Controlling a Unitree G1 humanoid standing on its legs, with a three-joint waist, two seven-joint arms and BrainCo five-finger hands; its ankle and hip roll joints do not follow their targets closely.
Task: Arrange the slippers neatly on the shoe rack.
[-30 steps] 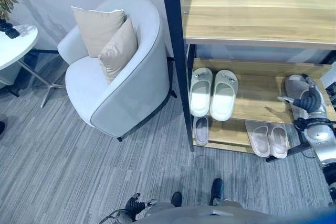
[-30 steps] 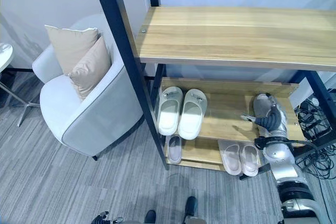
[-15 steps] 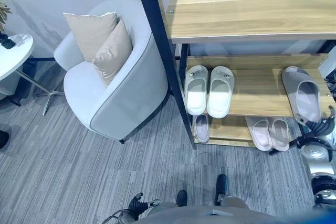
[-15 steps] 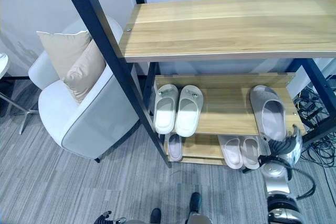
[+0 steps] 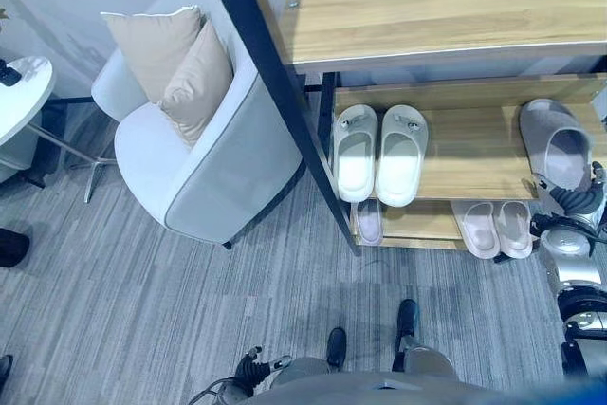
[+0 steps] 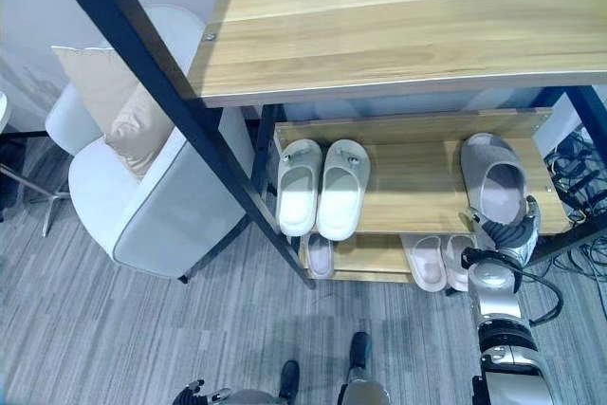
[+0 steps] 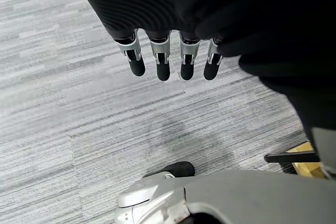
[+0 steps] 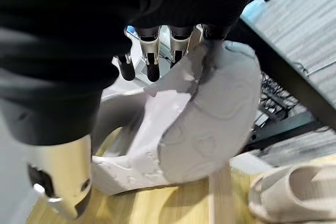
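Grey slipper (image 5: 560, 151) now on the middle shelf (image 5: 474, 149) of the shoe rack (image 6: 398, 40), at its right end, toe toward the back. Half a second ago flat on the boards with the right robot hand (image 5: 576, 198) drawn back below the shelf edge; a second ago covered by that hand. Now the right robot hand back at the slipper's heel — in the right wrist view fingers (image 8: 152, 56) hook over the slipper's rim, taking hold of it. Judged a grasp, not a nudging or straightening contact. Whole scene shifted between pictures: camera motion, not the rack.

White pair (image 5: 379, 154) side by side at the shelf's left end; pale pair (image 5: 493, 228) on the shelf below. Left robot hand (image 7: 168, 56) relaxed and unclenched over carpet, idle.

Grey slipper placed but single — its partner not identifiable.
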